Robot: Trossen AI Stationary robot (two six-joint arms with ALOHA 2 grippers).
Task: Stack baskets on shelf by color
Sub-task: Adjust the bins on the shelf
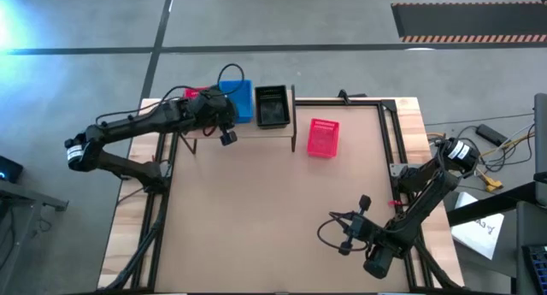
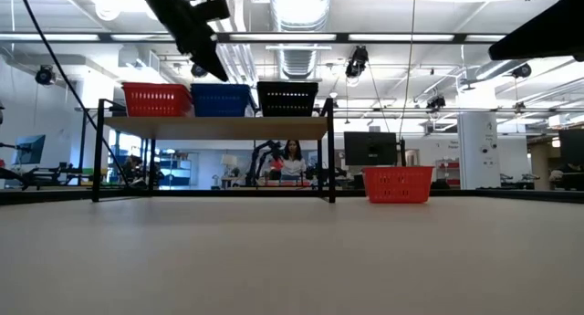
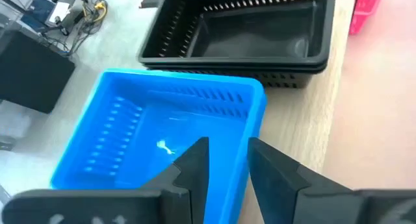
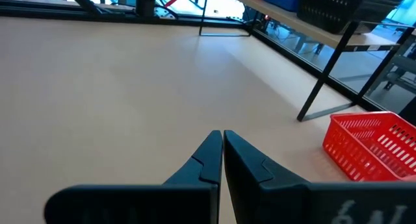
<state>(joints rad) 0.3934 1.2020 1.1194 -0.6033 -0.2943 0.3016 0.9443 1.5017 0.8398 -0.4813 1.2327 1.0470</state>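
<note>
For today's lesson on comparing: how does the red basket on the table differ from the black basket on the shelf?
Colour: the red basket is bright red-pink, the black basket is black.
Place: the red basket rests on the table, just beyond the shelf's end post; the black basket sits raised on the shelf next to the blue basket.
Both are shallow, rectangular, perforated, upright and seemingly the same size.

Dark jointed arms, looped black cables, wedge-shaped fingers (image 3: 195, 165); possibly white collars.
</note>
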